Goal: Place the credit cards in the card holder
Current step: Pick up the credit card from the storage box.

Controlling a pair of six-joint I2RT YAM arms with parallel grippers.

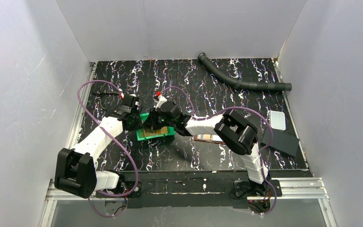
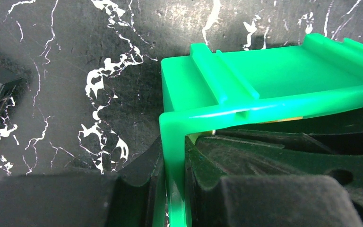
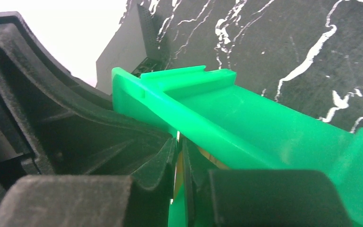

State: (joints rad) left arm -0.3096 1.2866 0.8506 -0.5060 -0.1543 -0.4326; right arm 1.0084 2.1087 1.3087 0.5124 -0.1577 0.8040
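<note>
Just left of the centre of the overhead view, a green plastic bin sits on the black marbled table top, and both arms meet over it. The left gripper is at the bin's left end. In its wrist view the left gripper is narrow, its two black fingers pinching the upright green wall. The right gripper reaches in over the far rim. Its fingers stand almost together beside the bin wall, with a thin yellowish sliver in the slit, and I cannot tell whether they grip it. The credit cards show as a yellowish-tan patch inside the bin. The brown card holder lies to the bin's right, partly under the right arm.
</note>
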